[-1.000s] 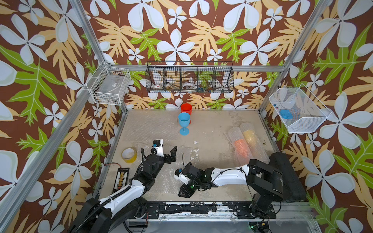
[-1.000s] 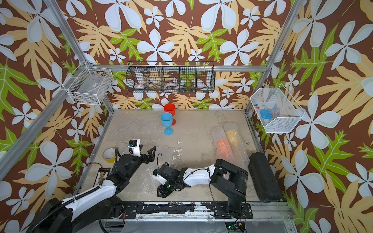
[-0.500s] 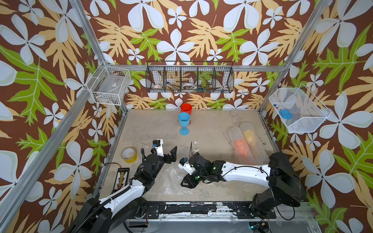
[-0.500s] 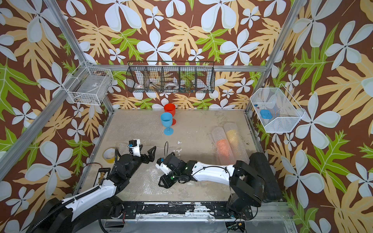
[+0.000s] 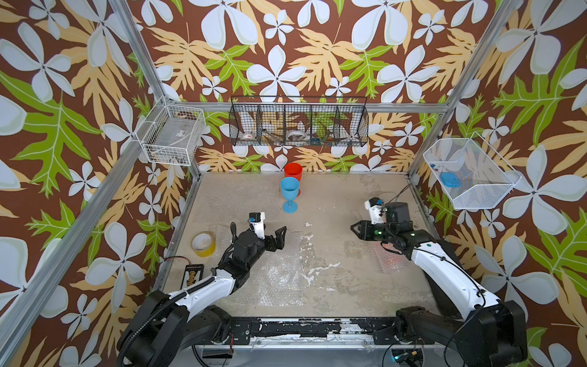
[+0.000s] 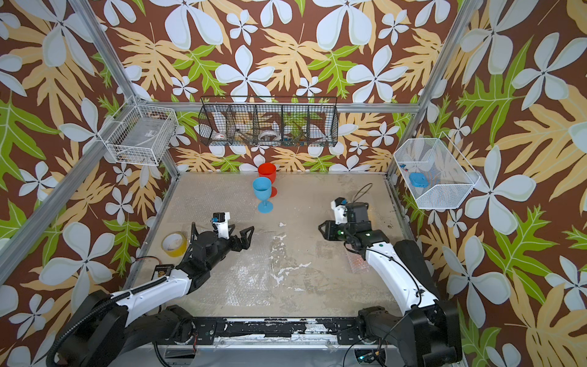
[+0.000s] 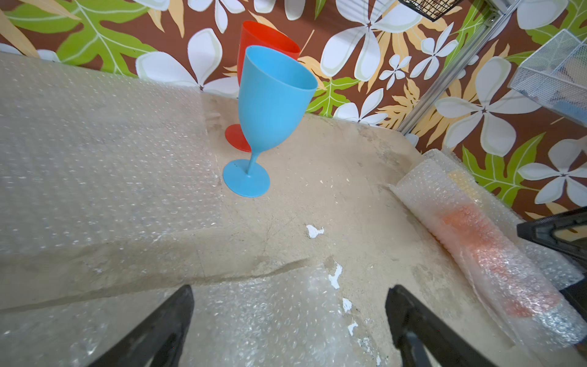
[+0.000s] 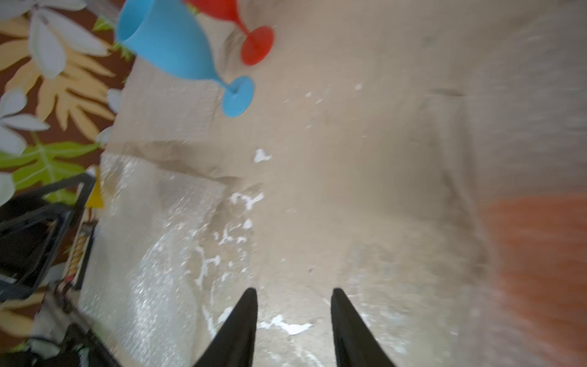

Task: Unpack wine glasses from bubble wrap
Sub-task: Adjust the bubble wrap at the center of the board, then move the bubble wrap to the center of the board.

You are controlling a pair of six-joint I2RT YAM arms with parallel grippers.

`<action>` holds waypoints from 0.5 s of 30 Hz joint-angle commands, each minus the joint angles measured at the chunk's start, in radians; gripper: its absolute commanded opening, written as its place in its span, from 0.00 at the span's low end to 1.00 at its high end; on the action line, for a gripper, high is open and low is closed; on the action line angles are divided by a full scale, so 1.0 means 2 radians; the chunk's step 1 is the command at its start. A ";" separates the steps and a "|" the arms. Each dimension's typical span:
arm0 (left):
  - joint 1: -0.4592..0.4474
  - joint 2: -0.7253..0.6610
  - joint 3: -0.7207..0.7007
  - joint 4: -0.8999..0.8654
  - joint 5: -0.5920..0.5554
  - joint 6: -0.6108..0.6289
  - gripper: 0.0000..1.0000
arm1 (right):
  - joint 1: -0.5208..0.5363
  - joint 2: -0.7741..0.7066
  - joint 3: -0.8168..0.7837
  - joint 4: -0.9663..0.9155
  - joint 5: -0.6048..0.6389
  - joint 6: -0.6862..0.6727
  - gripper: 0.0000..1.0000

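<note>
The right arm [image 5: 438,270] has swung from the flat bubble wrap [image 5: 279,279] at the front of the desk [image 5: 333,197] to the right side. There the orange glass [image 7: 486,251] and the yellow glass [image 7: 460,178] lie rolled in wrap. The right jaws have opened a little more; they are partly apart and empty. The left jaws stay wide open and hold nothing. The blue glass [image 5: 289,193] and the red glass [image 5: 293,171] stand free at the back. I think the third unwrapping is beginning.
</note>
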 commanded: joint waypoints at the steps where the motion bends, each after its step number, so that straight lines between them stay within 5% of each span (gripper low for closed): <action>1: -0.013 0.025 0.020 -0.005 0.032 -0.027 0.95 | -0.058 0.006 -0.007 -0.017 -0.012 -0.027 0.44; 5: -0.031 0.067 0.055 -0.009 0.057 -0.039 0.95 | -0.101 0.027 -0.009 -0.008 0.009 -0.026 0.46; 15: -0.061 0.135 0.119 -0.017 0.100 -0.051 0.94 | -0.103 0.026 0.004 -0.038 0.145 -0.037 0.66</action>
